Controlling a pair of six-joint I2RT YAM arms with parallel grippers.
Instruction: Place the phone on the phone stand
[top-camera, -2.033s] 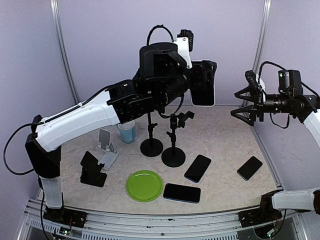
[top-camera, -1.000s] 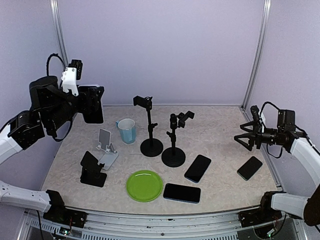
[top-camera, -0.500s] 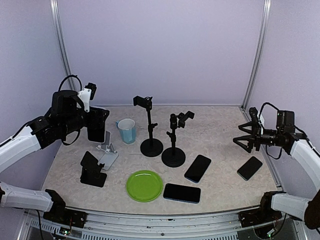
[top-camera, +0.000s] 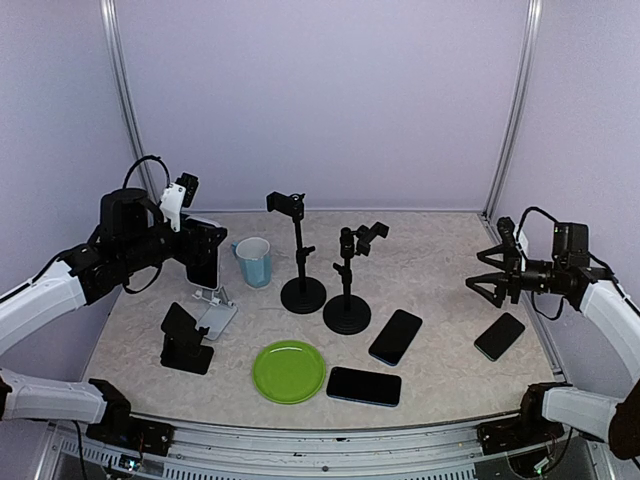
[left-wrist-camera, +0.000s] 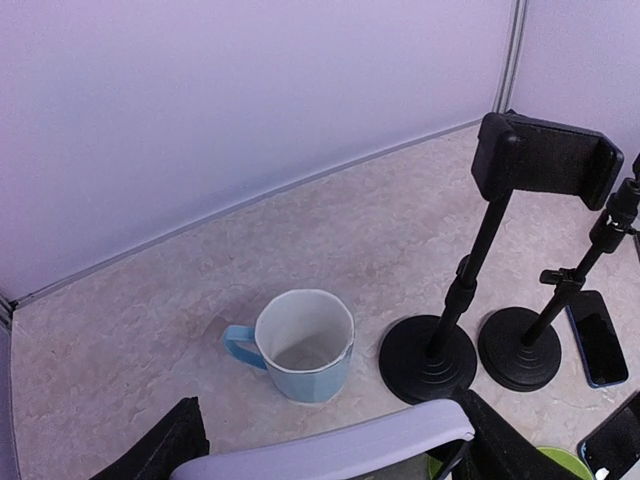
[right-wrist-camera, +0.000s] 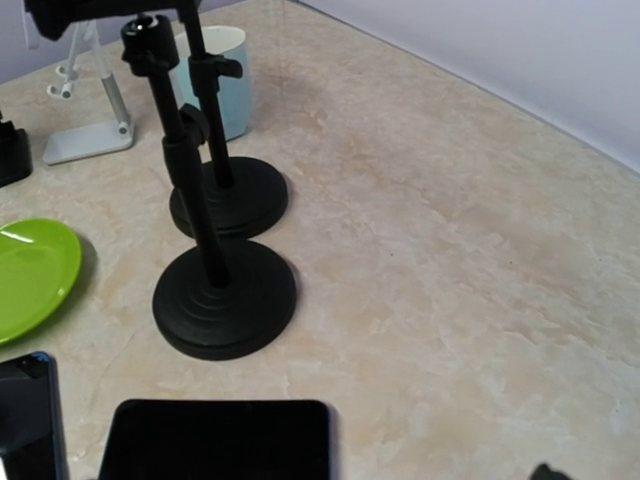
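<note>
My left gripper (top-camera: 200, 254) is shut on a phone (top-camera: 206, 266), held upright by its edges just above the white phone stand (top-camera: 218, 318) at the table's left. The phone hides the stand's upper plate. In the left wrist view the phone's lavender edge (left-wrist-camera: 330, 448) spans between my black fingers (left-wrist-camera: 150, 455). My right gripper (top-camera: 490, 272) hovers open and empty over the right side, near a dark phone (top-camera: 499, 336). Its fingers barely show in the right wrist view.
A black phone stand (top-camera: 185, 338) sits in front of the white one. A blue mug (top-camera: 254, 261), two tall clamp stands (top-camera: 300, 250) (top-camera: 347, 282), a green plate (top-camera: 288, 370) and two more dark phones (top-camera: 395, 336) (top-camera: 363, 386) lie mid-table.
My left arm swung from the centre to the far left, then came down and right with the phone to just above the white stand. The right gripper dropped lower and has since stayed put.
</note>
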